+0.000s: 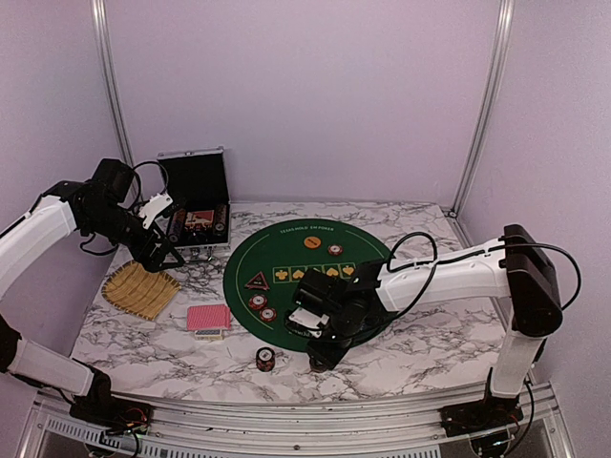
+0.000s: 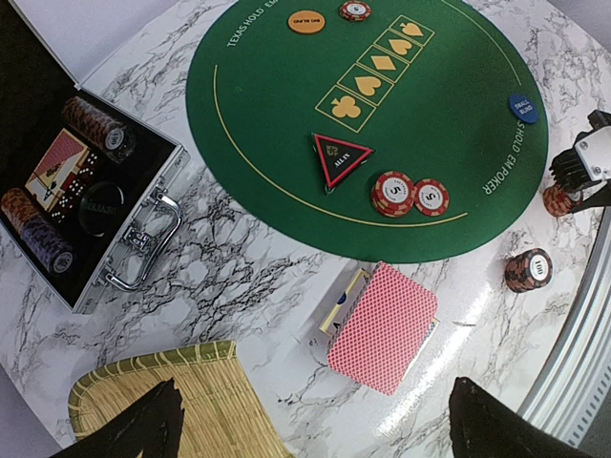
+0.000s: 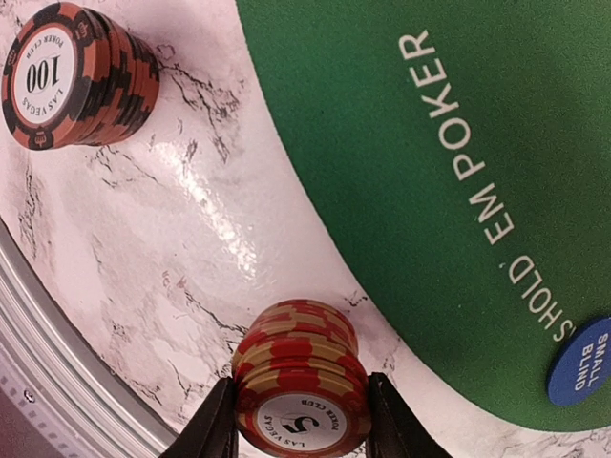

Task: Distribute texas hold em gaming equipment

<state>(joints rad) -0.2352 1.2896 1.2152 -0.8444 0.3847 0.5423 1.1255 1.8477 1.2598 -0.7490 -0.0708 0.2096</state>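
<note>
Top view, left to right. Left gripper (image 1: pixel 162 253): dark fingers spread wide, nothing between them, hanging over the far corner of the straw tray (image 1: pixel 141 286). The tray is yellow woven straw, roughly square with a ribbed rim, lying flat near the table's left edge. The metal case (image 1: pixel 194 181) sits at 10 o'clock of the mat: silver shell, black lining, lid upright, chip rolls and cards inside, bright handle facing the near side.

Card deck (image 2: pixel 382 329): red dotted backs, rectangular, on bare marble at 7 o'clock of the mat, just off its edge. There is open marble between the deck and the tray.

Green mat (image 2: pixel 430 124): round flat felt with gold suit boxes and printed lettering. On it:
- the triangular marker (image 2: pixel 339 157), dark with a red border, at about 8 o'clock
- two chip stacks (image 2: pixel 393 194), red with pale edge stripes and marked 5, touching side by side just nearer than the marker
- the orange disc (image 2: pixel 306 21) and one chip (image 2: pixel 355 10) at 12 o'clock
- the blue disc (image 3: pixel 582 372), smooth and marked small blind, near the rim at 5 o'clock

100 stack (image 3: pixel 72 76): dark and orange striped, standing alone on marble at 6 o'clock, close to the table's metal front rail.

Right gripper (image 3: pixel 304 425): black fingers pressed on both sides of the red 5 stack (image 3: pixel 304 382), right at the mat's edge, at 3 o'clock of the 100 stack with glossy bare marble between them. Whether the stack is lifted, cannot tell.
</note>
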